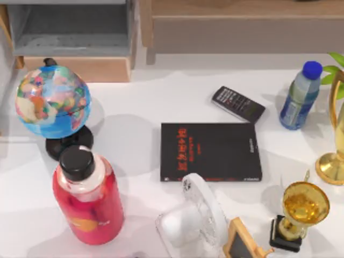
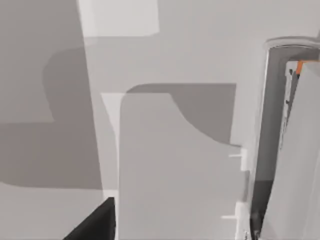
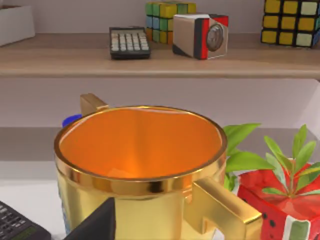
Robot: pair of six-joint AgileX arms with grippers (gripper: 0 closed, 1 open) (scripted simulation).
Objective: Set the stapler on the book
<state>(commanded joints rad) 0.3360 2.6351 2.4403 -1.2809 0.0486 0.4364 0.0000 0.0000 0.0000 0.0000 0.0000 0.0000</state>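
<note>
Plainly unstarted: book [image 1: 210, 152] lies bare past the trophy [image 3: 140, 165] facing your right gripper [image 3: 100, 225]; its grip, like the left gripper [image 2: 95, 227], cannot be told.

white fan [image 1: 196, 223] overlapping the book's [image 1: 210, 152] near edge, gold trophy [image 1: 336, 134] cut off at right, perhaps a cup

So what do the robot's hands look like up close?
From the left wrist camera, part of the left gripper looks like a plain matte black wedge with straight, sharp edges. The right wrist camera shows a matching black wedge of the right gripper in front of the shiny gold trophy cup. Neither piece has visible cables, stickers or markings.
</note>
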